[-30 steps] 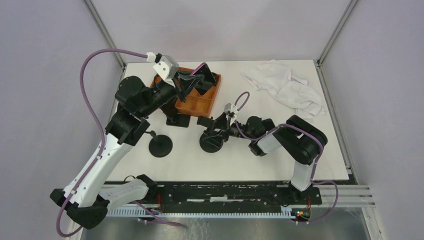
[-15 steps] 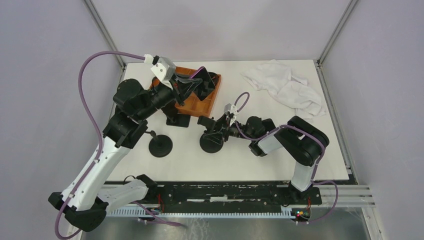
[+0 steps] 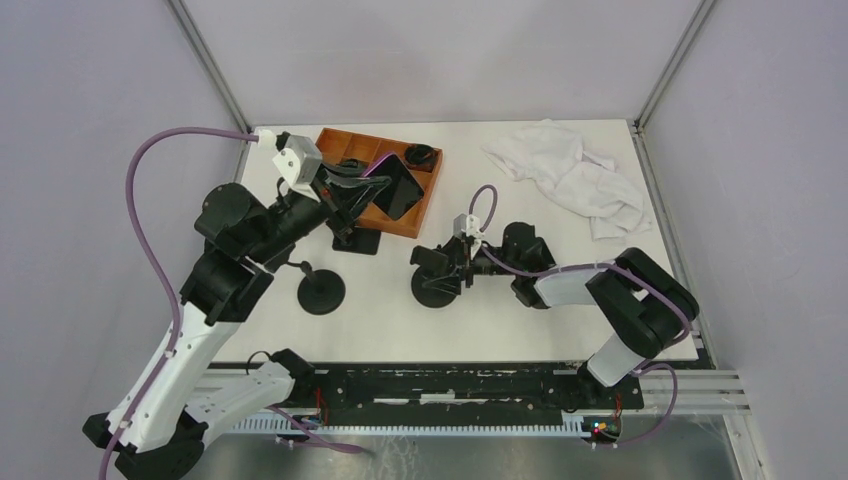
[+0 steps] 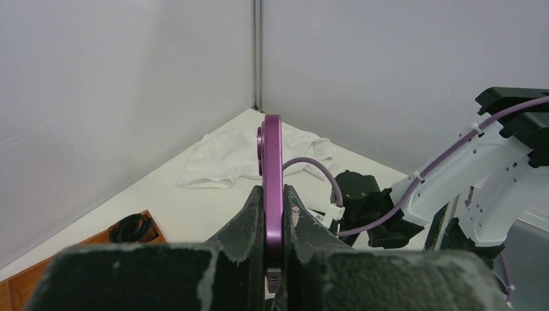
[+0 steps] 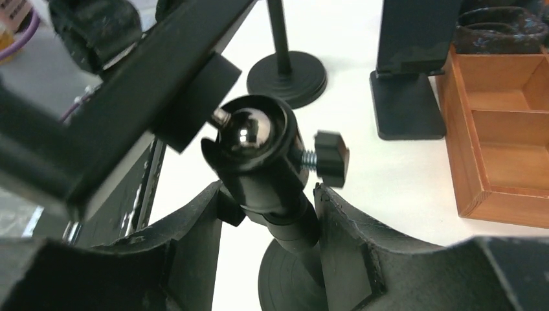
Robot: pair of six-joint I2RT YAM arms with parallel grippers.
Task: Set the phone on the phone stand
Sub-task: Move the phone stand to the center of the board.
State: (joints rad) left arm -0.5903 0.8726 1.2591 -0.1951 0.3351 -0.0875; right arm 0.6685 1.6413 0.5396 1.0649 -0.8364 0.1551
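white tabletop [image 3: 520, 330] | left pincer [image 4: 273, 195] clamped on purple phone [image 4: 272, 155] (seen edge-on) | right pincer [image 5: 268, 210] squeezing phone stand [image 5: 259, 149] stem

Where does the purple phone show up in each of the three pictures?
Top external: phone upper middle, overlapping the wooden tray.
Left wrist: phone dead centre, edge-on, pinched in the left tool.
Right wrist: not in it.
Shared landmark: the wooden tray, in all three.

The left arm [image 3: 190, 340] has white parts and round black joints. A purple cable [image 3: 131, 195] loops at its 9 o'clock side. The right arm [image 3: 570, 285] looks the same. The left gripper [image 4: 274, 201] has rough black fingers [image 4: 243, 223].
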